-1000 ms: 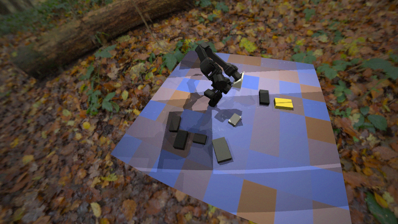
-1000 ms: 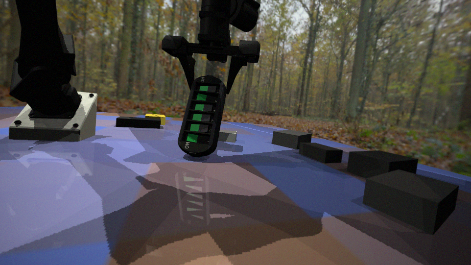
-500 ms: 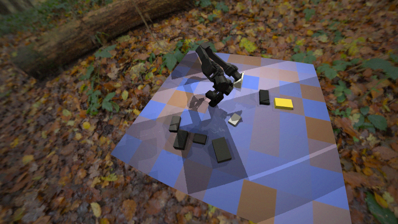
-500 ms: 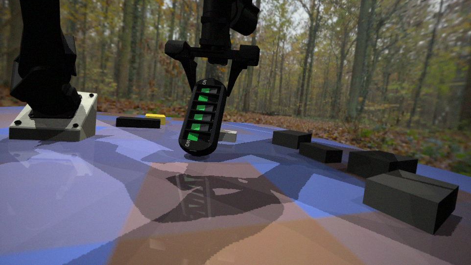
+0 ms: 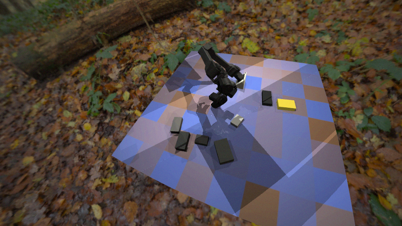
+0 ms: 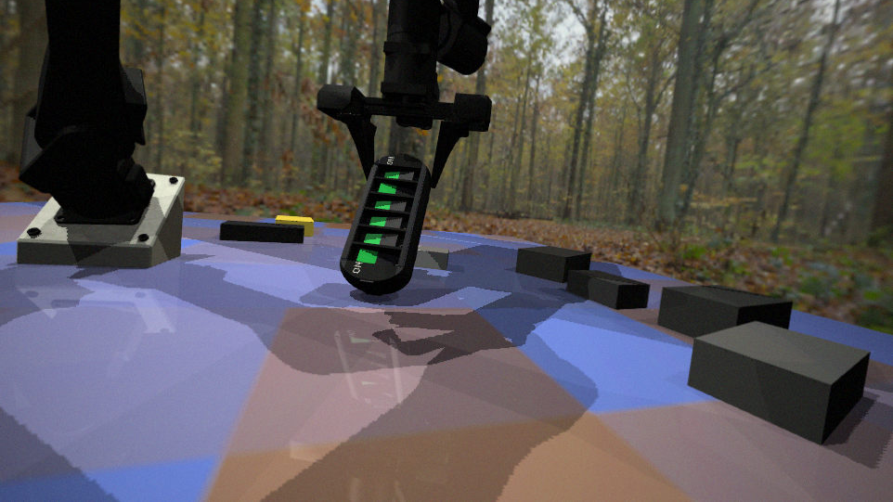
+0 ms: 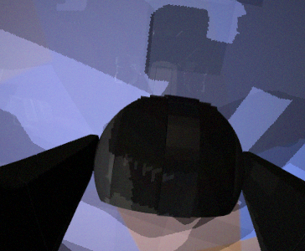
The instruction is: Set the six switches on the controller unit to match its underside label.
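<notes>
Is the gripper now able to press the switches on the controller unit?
Probably not. The gripper is clamped on the upper end of the controller unit, holding it tilted on end, so both fingers are occupied. It would likely have to set the unit down first.

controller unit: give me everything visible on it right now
The controller unit is a dark grey, matte, pill-shaped body with rounded ends. Six rocker switches with green ends run along its top face, which faces the exterior camera; "ON" is printed at both ends. It stands on end, tilted, upper end between the fingers of the gripper, lower end at or just above the bench. The underside label is not visible.
</notes>
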Available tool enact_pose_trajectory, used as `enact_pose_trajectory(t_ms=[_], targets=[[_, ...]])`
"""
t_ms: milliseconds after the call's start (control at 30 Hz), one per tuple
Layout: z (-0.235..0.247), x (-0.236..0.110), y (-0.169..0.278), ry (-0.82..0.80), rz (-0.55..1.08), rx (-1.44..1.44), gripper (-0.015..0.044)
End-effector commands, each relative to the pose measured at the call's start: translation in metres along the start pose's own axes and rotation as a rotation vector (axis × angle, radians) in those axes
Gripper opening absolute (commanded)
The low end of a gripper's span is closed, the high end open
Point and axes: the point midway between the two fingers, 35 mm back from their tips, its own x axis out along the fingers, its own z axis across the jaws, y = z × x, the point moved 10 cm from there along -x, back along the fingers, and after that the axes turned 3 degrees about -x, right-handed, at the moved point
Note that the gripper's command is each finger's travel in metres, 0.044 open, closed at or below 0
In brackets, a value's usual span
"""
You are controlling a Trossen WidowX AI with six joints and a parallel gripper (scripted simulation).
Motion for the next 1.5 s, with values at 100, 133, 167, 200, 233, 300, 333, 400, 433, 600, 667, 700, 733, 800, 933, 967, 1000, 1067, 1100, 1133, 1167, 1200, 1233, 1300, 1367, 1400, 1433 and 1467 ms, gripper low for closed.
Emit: enact_pose_trajectory(t_ms=[100,133,167,200,233,300,333,400,433,600,667,700,733,800,933,967,1000,1067,1100,1133,1167,1200,1233,1300,1367,1400,1433,1467], targets=[[-0.001,0.008,-0.004,-0.013,0.014,0.006,0.0338],[-0.001,0.009,-0.005,-0.013,0.014,0.006,0.0338],[-0.001,0.009,-0.006,-0.013,0.014,0.006,0.0338],[-0.001,0.009,-0.006,-0.013,0.014,0.006,0.0338],[-0.001,0.01,-0.007,-0.013,0.014,0.006,0.0338],[-0.001,0.011,-0.008,-0.013,0.014,0.006,0.0338],[-0.001,0.011,-0.009,-0.013,0.014,0.006,0.0338],[-0.001,0.012,-0.01,-0.013,0.014,0.006,0.0338],[-0.001,0.012,-0.011,-0.013,0.014,0.006,0.0338],[-0.001,0.014,-0.014,-0.013,0.014,0.007,0.0338],[-0.001,0.015,-0.015,-0.013,0.014,0.007,0.0338],[-0.001,0.016,-0.016,-0.013,0.014,0.007,0.0338],[-0.001,0.016,-0.017,-0.013,0.014,0.007,0.0338],[-0.001,0.017,-0.018,-0.013,0.014,0.007,0.0338],[-0.001,0.019,-0.02,-0.013,0.014,0.007,0.0338],[-0.001,0.019,-0.021,-0.013,0.013,0.007,0.0338],[-0.002,0.02,-0.022,-0.013,0.013,0.007,0.0338],[-0.002,0.021,-0.023,-0.013,0.013,0.007,0.0338],[-0.002,0.021,-0.023,-0.013,0.013,0.007,0.0338],[-0.002,0.022,-0.024,-0.013,0.013,0.007,0.0338],[-0.002,0.022,-0.025,-0.013,0.013,0.007,0.0338],[-0.002,0.023,-0.025,-0.013,0.013,0.007,0.0338],[-0.002,0.023,-0.026,-0.013,0.013,0.007,0.0338],[-0.002,0.024,-0.027,-0.013,0.013,0.007,0.0338],[-0.002,0.025,-0.028,-0.013,0.013,0.007,0.0338],[-0.002,0.026,-0.029,-0.013,0.013,0.007,0.0338],[-0.002,0.026,-0.029,-0.013,0.013,0.007,0.0338],[-0.002,0.027,-0.03,-0.013,0.013,0.007,0.0338]])
